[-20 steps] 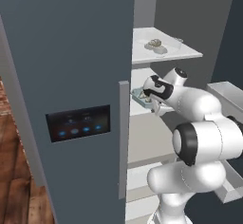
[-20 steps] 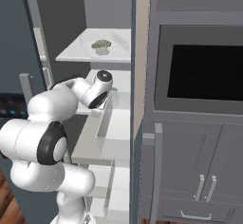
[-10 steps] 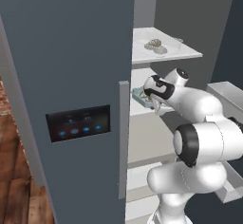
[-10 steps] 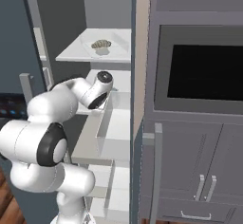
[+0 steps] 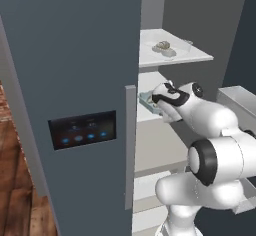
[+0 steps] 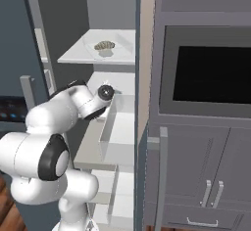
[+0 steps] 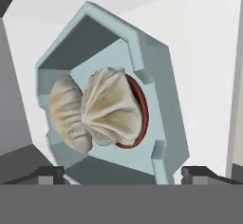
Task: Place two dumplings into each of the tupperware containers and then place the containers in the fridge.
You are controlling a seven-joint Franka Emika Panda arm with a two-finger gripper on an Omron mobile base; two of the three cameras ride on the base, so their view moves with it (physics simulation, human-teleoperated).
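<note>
The jaws point(image 7: 122, 174) stand wide and hold nothing; their two dark tips show apart, one at each side of the near edge of the small tray point(image 7: 156, 76). Just beyond the tips, between them, this pale blue tray lies on a white shelf point(image 7: 209, 52) of the fridge point(image 5: 70, 55), and two dumplings point(image 7: 95, 111) sit in it, touching each other.

The main risk is in the way out. The tips seem very near to the rim of the tray, so if the arm pulls back with a little tilt, or sideways, one tip could catch the rim and drag the tray toward the shelf edge. In the left base view the tray point(image 5: 150, 101) looks near the front of its shelf, so a small pull could tip it off, I think. The dumplings lie loose and could roll out with a knock.

Farther, on the shelf above the jaws, the other tray point(image 5: 172, 53) holds its dumplings point(image 5: 164, 47); a raised hand could bump that shelf from below.
</note>
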